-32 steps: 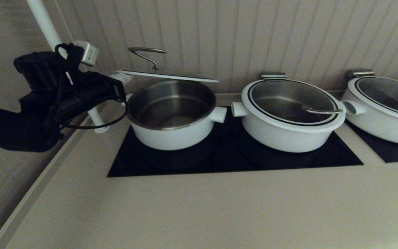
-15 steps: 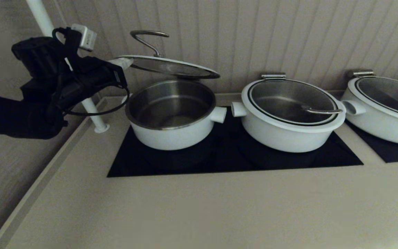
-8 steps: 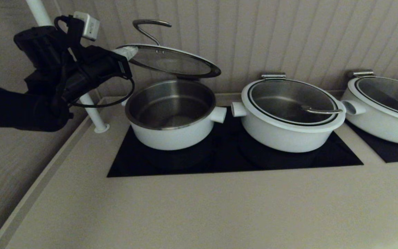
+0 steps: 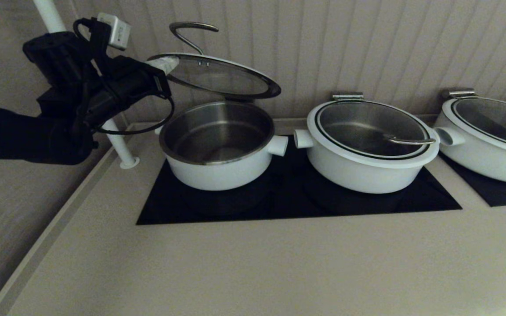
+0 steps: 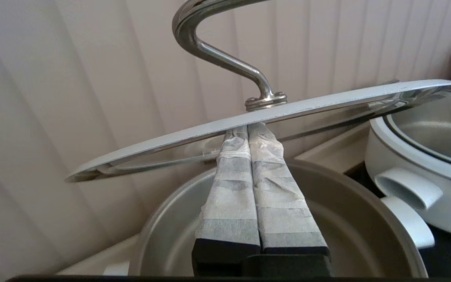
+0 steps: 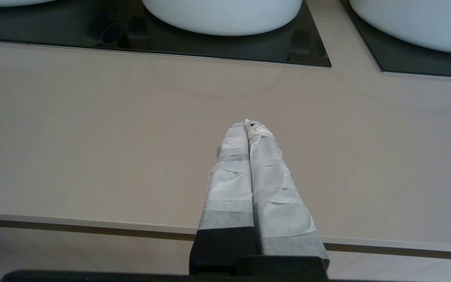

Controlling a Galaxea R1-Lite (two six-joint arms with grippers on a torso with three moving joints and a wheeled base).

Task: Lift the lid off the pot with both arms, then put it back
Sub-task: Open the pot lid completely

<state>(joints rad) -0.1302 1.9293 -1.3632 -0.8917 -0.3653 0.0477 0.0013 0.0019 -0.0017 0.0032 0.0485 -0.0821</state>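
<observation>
The pot (image 4: 218,171) stands open on the left of the black cooktop (image 4: 297,206). The glass lid (image 4: 218,79) hangs above it, tilted, its left edge high and its right edge low near the pot's back rim. My left gripper (image 4: 165,66) is shut, and its taped fingertips are tucked under the lid's left rim, bearing it from below. In the left wrist view the tips of the left gripper (image 5: 248,131) touch the underside of the lid (image 5: 327,100), above the pot (image 5: 347,203). My right gripper (image 6: 249,125) is shut and empty over the counter's front edge.
Two wider white pots (image 4: 367,171) (image 4: 486,153) with lids on stand to the right. A white pole (image 4: 121,153) rises at the counter's back left corner, close behind my left arm. The panelled wall is right behind the lid. Bare beige counter (image 4: 253,263) lies in front.
My left gripper has risen and moved slightly right, lifting the lid's left edge. The lid went from nearly flat to clearly tilted. In the last half second it barely moved.
</observation>
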